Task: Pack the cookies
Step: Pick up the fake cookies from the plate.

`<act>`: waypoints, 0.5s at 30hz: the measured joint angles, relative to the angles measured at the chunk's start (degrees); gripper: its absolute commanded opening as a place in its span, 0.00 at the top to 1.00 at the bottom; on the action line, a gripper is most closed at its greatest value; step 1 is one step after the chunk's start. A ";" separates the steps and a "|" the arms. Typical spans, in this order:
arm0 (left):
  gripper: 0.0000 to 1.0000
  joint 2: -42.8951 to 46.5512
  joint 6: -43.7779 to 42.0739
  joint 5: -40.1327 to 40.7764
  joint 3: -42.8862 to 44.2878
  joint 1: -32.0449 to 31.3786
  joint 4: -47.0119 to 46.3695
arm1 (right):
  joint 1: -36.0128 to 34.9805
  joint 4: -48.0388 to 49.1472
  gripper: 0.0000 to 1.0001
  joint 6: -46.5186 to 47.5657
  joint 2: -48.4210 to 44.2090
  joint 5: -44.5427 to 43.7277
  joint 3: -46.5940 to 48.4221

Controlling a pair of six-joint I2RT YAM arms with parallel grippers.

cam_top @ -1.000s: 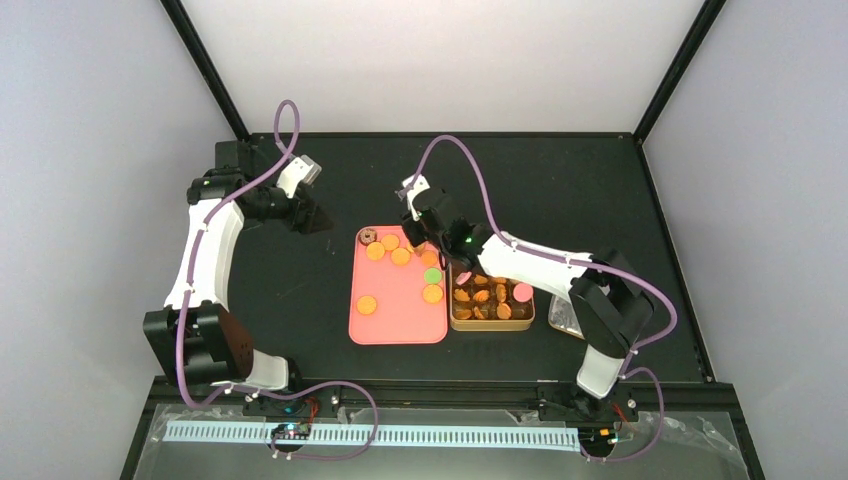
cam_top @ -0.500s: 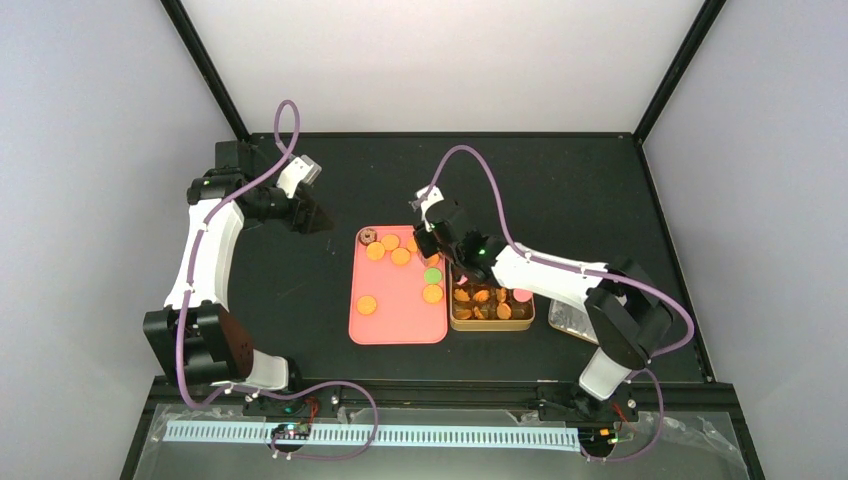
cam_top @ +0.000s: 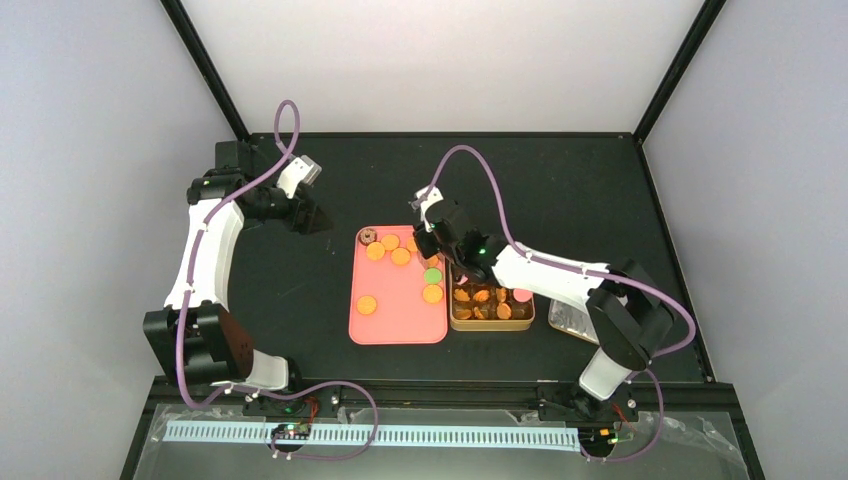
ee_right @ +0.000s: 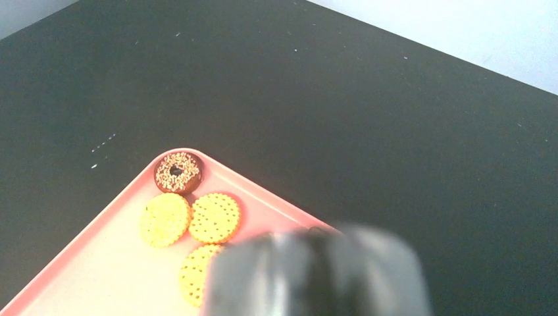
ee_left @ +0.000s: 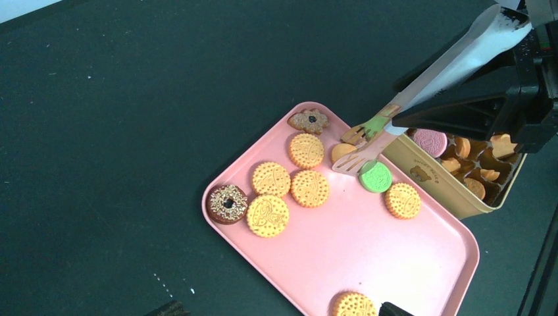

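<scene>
standby is how the left side reads: the left fingers (cam_top: pixel 318 219) hover spread apart with nothing between them, above the table (cam_top: pixel 560 180) near the far left corner of the pink tray (ee_left: pixel 368 250). they are likely held aside so the other arm has room and the left wrist camera can look over the work. on the tray the cookies (ee_left: pixel 310 187) not yet packed lie flat. a cluster of orange ones and a chocolate ring (ee_left: pixel 227 203) sit at the far end, a green one (ee_left: pixel 375 176) and an orange one lie near the right edge, and one more is alone at the near end. the right fingers (ee_left: pixel 454 112) are clamped on the tongs (ee_left: pixel 447 60), whose forked tips straddle a small orange cookie (ee_left: pixel 342 151) by the tray's right rim. the tool seems chosen for reach and a gentle pinch. just right of the tray sits the gold tin (ee_left: pixel 434 194), open and already holding many cookies, close by so each carry is short.
</scene>
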State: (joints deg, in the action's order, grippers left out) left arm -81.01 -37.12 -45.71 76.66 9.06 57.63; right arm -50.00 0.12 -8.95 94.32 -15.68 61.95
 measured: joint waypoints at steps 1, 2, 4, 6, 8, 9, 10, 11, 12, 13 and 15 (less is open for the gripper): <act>0.22 0.00 0.00 0.00 0.00 0.00 0.00 | 0.00 0.11 0.66 0.04 0.35 0.04 0.28; 0.22 0.00 -0.02 0.00 0.00 0.00 0.00 | 0.00 0.28 0.65 0.09 0.81 0.07 0.68; 0.22 0.00 -0.20 0.02 0.00 0.00 0.00 | 0.00 0.72 0.65 0.39 1.51 0.04 1.22; 0.22 0.00 -0.24 0.02 0.00 0.00 0.02 | -0.02 1.14 0.64 1.01 1.99 0.02 1.51; 0.22 0.00 -0.24 0.02 0.00 0.00 0.02 | -0.11 1.46 0.64 1.46 2.25 -0.04 1.66; 0.22 0.00 -0.26 0.00 0.00 0.00 0.00 | -0.24 1.60 0.64 1.70 2.32 -0.20 1.68; 0.22 0.00 -0.26 0.02 0.00 0.00 0.00 | -0.44 1.64 0.64 2.10 2.38 -0.42 1.75; 0.22 0.00 -0.26 0.02 0.00 0.00 0.00 | -0.57 1.64 0.64 2.45 2.47 -0.68 1.86; 0.22 0.00 -0.26 0.00 0.00 0.00 0.00 | -0.81 1.62 0.64 2.82 2.56 -0.96 1.99; 0.22 0.00 -0.26 0.02 0.00 0.00 0.02 | -1.09 1.62 0.64 3.21 2.69 -1.27 2.10; 0.22 0.00 -0.26 0.00 0.00 0.00 0.00 | -1.75 1.64 0.64 4.20 2.93 -1.75 2.38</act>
State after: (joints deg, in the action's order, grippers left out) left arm -81.01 -37.39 -45.71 76.66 9.06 57.63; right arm -51.75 1.76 -4.75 97.25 -17.43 64.34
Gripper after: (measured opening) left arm 0.778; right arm 0.361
